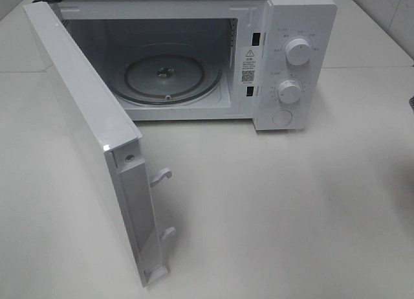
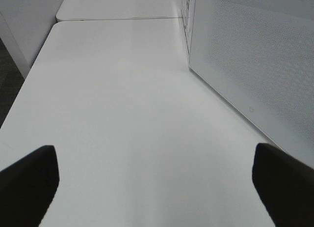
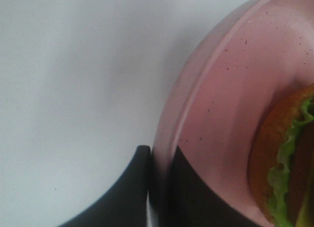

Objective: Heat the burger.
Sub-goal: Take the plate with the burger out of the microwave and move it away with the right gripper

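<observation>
The right gripper is pinching the rim of one pink plate; one burger, cut off at the frame edge, is lying on it. The left gripper is hanging spread over the table. At 12 o'clock one microwave is standing with its door swinging wide

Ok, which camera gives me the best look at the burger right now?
The right wrist view: the burger sits on the pink plate, bun and green lettuce showing at the frame's edge, with the right hand shut on the plate's rim. The exterior high and left wrist views do not show the burger.
</observation>
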Tool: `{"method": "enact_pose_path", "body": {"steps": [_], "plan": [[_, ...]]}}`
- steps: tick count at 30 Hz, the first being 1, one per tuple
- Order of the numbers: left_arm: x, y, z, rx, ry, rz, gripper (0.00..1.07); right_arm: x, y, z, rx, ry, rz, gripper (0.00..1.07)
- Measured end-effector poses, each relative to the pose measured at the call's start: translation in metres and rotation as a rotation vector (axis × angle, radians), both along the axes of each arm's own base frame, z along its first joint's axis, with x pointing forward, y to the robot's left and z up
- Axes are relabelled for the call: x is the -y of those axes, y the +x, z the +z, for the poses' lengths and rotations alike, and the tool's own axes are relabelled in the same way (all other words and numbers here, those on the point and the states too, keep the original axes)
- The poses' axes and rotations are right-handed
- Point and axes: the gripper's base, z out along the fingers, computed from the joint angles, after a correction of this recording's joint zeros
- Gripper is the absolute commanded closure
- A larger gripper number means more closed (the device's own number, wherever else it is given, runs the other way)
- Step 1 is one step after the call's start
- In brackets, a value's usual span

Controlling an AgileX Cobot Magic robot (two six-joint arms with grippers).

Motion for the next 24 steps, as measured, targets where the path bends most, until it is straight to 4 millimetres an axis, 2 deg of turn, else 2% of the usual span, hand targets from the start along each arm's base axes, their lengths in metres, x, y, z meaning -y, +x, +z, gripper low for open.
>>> {"method": "enact_pose_path", "body": {"steps": [6, 11, 17, 24], "plan": [[0.0, 0.0, 0.0, 0.0, 0.0, 0.0, 0.04, 0.012, 0.012, -0.017, 0.001, 0.026, -0.059, 1.06], [0.0, 0.0, 0.0, 0.0, 0.0, 0.0, 0.04, 0.02, 0.022, -0.041, -0.033, 0.043, -0.092, 1.05], [0.0, 0.0, 0.0, 0.0, 0.0, 0.0, 0.04, 0.021, 0.03, -0.064, -0.07, 0.078, -0.091, 1.05], [0.0, 0.0, 0.0, 0.0, 0.0, 0.0, 0.04, 0.018, 0.036, -0.077, -0.077, 0.106, -0.065, 1.03]]}}
